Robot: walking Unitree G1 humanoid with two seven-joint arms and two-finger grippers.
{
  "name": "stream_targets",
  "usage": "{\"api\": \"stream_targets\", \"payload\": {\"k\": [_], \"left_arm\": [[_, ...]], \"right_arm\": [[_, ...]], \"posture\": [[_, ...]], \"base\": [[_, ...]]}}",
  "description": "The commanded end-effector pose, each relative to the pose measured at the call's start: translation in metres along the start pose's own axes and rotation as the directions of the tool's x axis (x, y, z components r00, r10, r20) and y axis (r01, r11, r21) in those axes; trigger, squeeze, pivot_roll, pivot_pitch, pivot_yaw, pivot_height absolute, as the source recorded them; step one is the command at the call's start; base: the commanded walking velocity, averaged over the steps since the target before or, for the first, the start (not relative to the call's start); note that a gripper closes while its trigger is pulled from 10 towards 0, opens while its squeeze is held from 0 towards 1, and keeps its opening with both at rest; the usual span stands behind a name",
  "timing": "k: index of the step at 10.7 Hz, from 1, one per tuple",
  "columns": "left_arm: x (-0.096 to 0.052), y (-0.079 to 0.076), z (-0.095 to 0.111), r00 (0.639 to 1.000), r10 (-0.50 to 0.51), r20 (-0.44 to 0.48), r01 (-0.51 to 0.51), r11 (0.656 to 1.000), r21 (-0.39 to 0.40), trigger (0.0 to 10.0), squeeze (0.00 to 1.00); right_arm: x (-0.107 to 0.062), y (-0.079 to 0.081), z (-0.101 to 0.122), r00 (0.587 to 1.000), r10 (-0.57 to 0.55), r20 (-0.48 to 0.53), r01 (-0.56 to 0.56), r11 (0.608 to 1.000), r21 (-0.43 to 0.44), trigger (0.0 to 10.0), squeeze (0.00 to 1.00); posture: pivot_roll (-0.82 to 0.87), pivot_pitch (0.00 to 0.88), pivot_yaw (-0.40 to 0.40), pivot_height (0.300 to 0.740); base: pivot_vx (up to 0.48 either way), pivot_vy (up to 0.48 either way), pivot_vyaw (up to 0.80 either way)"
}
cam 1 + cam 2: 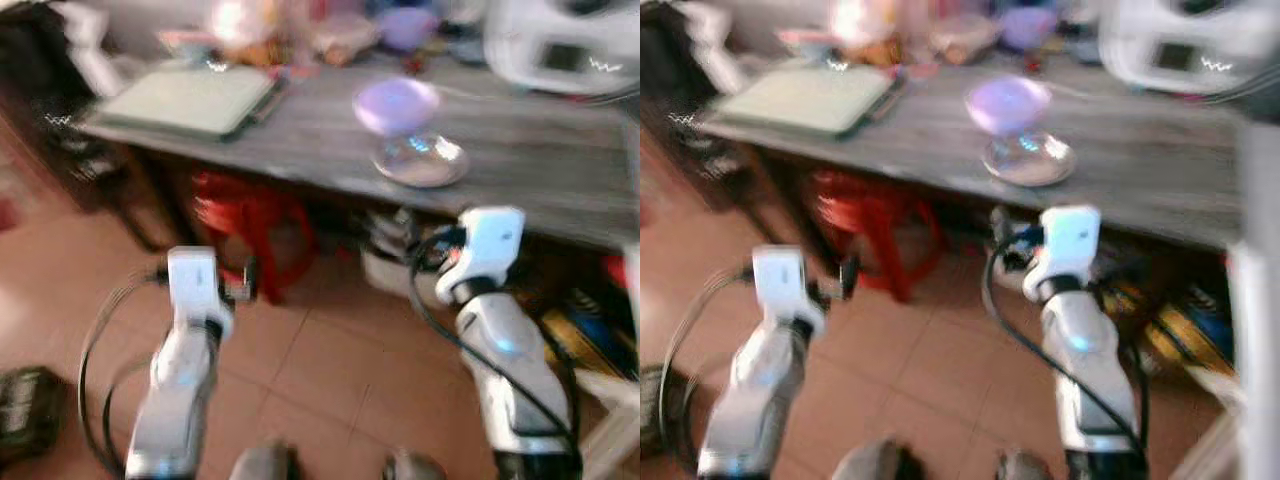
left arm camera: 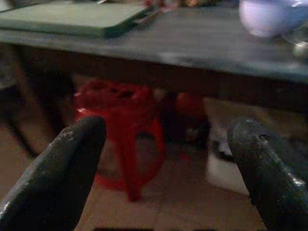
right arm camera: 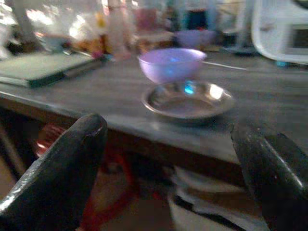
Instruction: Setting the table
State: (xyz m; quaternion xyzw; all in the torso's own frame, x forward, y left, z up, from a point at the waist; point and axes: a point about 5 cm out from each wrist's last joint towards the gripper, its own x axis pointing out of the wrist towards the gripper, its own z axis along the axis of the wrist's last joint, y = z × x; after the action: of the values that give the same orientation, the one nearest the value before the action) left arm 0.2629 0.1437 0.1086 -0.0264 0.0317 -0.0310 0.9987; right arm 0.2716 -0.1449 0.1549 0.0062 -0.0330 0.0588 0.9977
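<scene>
A lilac bowl (image 1: 396, 105) stands on the grey wooden table (image 1: 540, 160), just behind a shiny metal plate (image 1: 420, 160). The right wrist view has the bowl (image 3: 171, 64) and plate (image 3: 187, 99) straight ahead, beyond the table's front edge. My right gripper (image 3: 173, 178) is open and empty, held above table height in front of them. My left gripper (image 2: 168, 168) is open too, low before the table and facing the space beneath it. Both silver arms (image 1: 190, 330) reach forward over the tiled floor.
A flat green board (image 1: 190, 98) lies on the table's left part, with jars and packets behind it. A white appliance (image 1: 560, 45) fills the back right. Under the table stand a red plastic stool (image 1: 250, 225) and boxes (image 1: 385, 255). Everything is blurred.
</scene>
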Motion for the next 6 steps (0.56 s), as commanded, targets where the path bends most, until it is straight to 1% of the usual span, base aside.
{"api": "stream_targets", "payload": {"k": [1, 2, 4, 5, 6], "left_arm": [[-0.003, 0.006, -0.005, 1.0, 0.025, -0.018, -0.025, 1.0, 0.007, 10.0, 0.0], [-0.002, 0.007, -0.006, 0.999, 0.026, -0.02, -0.026, 1.0, 0.007, 10.0, 0.0], [-0.008, 0.005, -0.014, 0.998, 0.037, -0.051, -0.038, 0.999, -0.014, 10.0, 0.0], [-0.011, 0.003, -0.019, 0.997, 0.037, -0.064, -0.038, 0.999, -0.02, 10.0, 0.0], [-0.01, 0.004, -0.02, 0.997, 0.043, -0.064, -0.044, 0.999, -0.024, 10.0, 0.0]], "right_arm": [[0.002, 0.003, 0.002, 1.0, 0.008, 0.009, -0.008, 1.0, -0.002, 10.0, 0.0], [0.002, 0.003, 0.001, 1.0, 0.003, 0.006, -0.003, 1.0, 0.001, 10.0, 0.0], [0.002, 0.002, -0.002, 1.0, 0.003, 0.007, -0.003, 1.0, -0.006, 10.0, 0.0], [0.002, 0.001, -0.004, 1.0, -0.001, 0.004, 0.001, 1.0, -0.007, 10.0, 0.0], [0.002, 0.001, -0.005, 1.0, -0.002, 0.003, 0.002, 1.0, -0.007, 10.0, 0.0]], "posture": [[-0.02, 0.078, 0.074, 0.74], [-0.02, 0.072, 0.081, 0.74], [-0.03, 0.059, 0.092, 0.74], [-0.03, 0.047, 0.089, 0.74], [-0.03, 0.035, 0.085, 0.74]], "base": [[0.0, 0.0, -0.8], [-0.255, 0.0, -0.8], [-0.249, 0.0, -0.8], [-0.307, 0.0, -0.57], [-0.281, 0.0, 0.0]]}}
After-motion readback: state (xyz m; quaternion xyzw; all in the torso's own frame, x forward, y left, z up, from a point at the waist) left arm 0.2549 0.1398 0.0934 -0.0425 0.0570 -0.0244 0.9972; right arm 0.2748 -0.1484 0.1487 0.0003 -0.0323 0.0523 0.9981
